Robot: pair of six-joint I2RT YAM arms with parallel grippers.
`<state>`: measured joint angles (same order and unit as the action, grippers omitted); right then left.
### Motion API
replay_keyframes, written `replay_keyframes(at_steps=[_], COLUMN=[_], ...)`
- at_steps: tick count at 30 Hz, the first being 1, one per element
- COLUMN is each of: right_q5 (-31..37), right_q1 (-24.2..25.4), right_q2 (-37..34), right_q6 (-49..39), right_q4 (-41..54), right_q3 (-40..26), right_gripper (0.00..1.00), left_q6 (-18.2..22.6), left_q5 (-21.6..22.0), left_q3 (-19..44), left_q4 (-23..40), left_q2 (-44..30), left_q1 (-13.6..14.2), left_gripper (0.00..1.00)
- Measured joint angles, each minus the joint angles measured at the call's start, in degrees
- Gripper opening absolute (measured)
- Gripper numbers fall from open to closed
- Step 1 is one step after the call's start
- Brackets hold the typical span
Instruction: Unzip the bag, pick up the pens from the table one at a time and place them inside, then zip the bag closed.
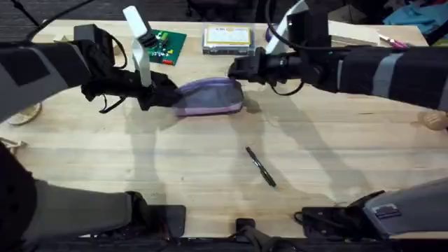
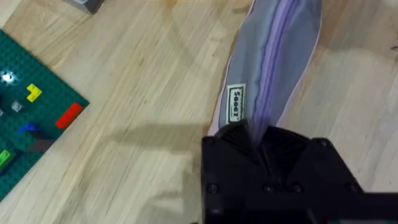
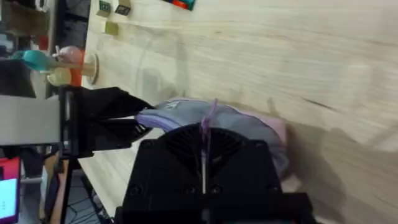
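Lilac bag [image 1: 208,96] zipped — pen [image 1: 260,166] outside.

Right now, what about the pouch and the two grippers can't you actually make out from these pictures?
- Zip open or closed: the left gripper covers one end of the bag; the right gripper covers the zip's other end in the right wrist view.
- Zip pull: not identifiable in the overhead view, too small.
- Pen: clip and cap too small to tell overhead.

Premises appear to be a robotics lab or workshop. Evidence: a pale plank table [image 1: 210,175] serving as workbench, a green brick baseplate [image 1: 165,45] (loose coloured bricks on it), a clear plastic box [image 1: 227,39], and dark carpet behind.
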<state>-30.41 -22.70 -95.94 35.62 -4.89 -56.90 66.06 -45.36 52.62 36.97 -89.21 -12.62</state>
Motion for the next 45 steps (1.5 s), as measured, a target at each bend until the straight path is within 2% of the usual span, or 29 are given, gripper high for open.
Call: replay_keyframes(at_steps=[13,17,18,22,29,36,45], right_q5=[6.1,10.6,14.8,20.6,26.6,29.6,29.9], right_q1=[-7.5,-10.0,-12.3,-15.5,-19.7,-22.4,-23.0], right_q2=[0.0,0.0,0.0,0.0,0.0,0.0,-1.0], right_q6=[-1.0,-1.6,-2.2,-2.7,-3.1,-3.2,-6.2], right_q4=[1.4,1.5,1.4,1.4,1.5,0.9,-1.2], right_q3=[-3.4,-3.7,-4.1,-4.2,-4.9,-5.0,-5.3], right_gripper=[0.031,0.031,0.031,0.031,0.031,0.031,0.031], left_q6=[0.0,0.0,0.0,0.0,0.0,0.0,0.0], left_q5=[0.0,0.0,0.0,0.1,0.4,0.9,1.1], left_q3=[0.0,0.0,0.0,0.0,0.0,0.0,0.0], left_q4=[0.1,0.1,0.1,0.2,0.1,0.1,0.0], left_q2=[0.0,0.0,0.0,0.0,0.0,0.0,0.0], left_q1=[-0.1,-0.1,-0.1,-0.1,-0.2,-0.4,-0.4], left_gripper=[0.042,0.042,0.042,0.042,0.042,0.042,0.042])
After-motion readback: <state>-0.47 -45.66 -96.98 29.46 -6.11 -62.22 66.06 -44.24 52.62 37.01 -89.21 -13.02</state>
